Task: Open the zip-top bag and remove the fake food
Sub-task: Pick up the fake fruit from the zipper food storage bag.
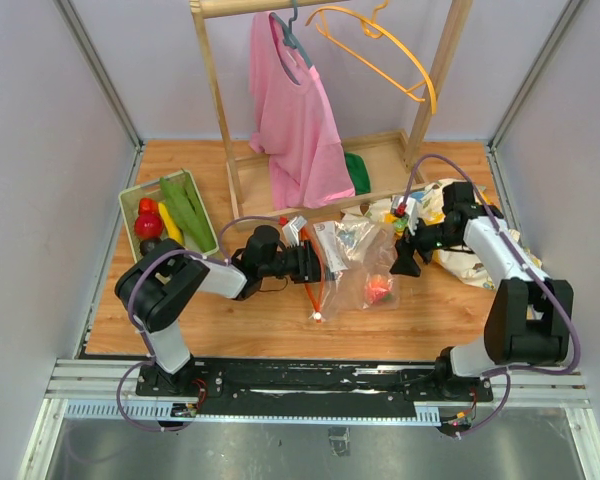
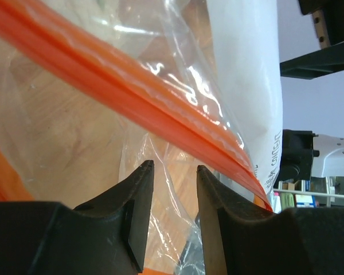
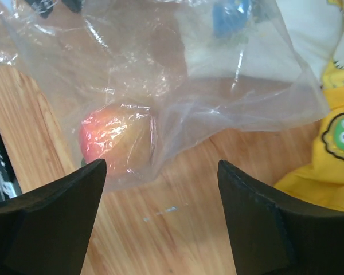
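Top external view: the zip-top bag [image 1: 352, 250] lies at the centre of the wooden table [image 1: 240, 320], between the two claws. The left gripper [image 1: 320, 263] is at the bag's orange zipper strip [image 1: 313, 298]. The right gripper [image 1: 407, 262] stands just beside the bag's right edge. One red-peach fake food piece [image 1: 379, 288] lies inside the bag. Left wrist view: the left fingers [image 2: 139, 195] stand a narrow gap apart, with clear bag film in the gap. The zipper strip runs diagonally just beyond the tips. A white label [image 2: 252, 86] carries sideways print that is not legible. Right wrist view: the right jaws stand wide apart, gripping nothing. The fake food piece, under film, lies just beyond one fingertip. A yellow cartoon-print cloth [image 3: 327, 154] lies beside the bag.
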You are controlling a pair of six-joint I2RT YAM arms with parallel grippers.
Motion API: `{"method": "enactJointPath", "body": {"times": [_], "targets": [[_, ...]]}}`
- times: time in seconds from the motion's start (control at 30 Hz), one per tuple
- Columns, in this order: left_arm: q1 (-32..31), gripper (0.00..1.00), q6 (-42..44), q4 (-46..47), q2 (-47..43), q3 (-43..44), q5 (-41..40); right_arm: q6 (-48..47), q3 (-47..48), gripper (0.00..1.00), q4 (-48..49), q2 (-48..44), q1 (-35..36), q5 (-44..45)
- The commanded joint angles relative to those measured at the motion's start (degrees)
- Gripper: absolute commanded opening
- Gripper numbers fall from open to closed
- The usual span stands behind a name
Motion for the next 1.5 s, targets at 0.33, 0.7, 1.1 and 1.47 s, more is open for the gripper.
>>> {"method": "enactJointPath", "body": {"times": [0.33,0.7,1.1,1.47], "targets": [[-1.96,0.40,1.43,2.49,-1.23,-1.90,-1.51,-50.57,-1.23,0.98,-25.72,-10.41,-0.51,-15.30],[-2.93,0.40,2.02,2.07,-1.37,-1.71,-1.94,-66.40,-9.20,0.94,-25.03,-8.98,0.63,-3.26],[-3.92,0.41,3.52,0.11,-0.98,-0.02,-1.49,-57.09,-13.21,0.82,-11.25,-7.05,0.58,3.33],[-4.15,0.42,4.04,-0.85,-0.14,1.46,-0.95,-52.90,-9.94,0.81,-9.59,-6.30,0.63,5.37]]}}
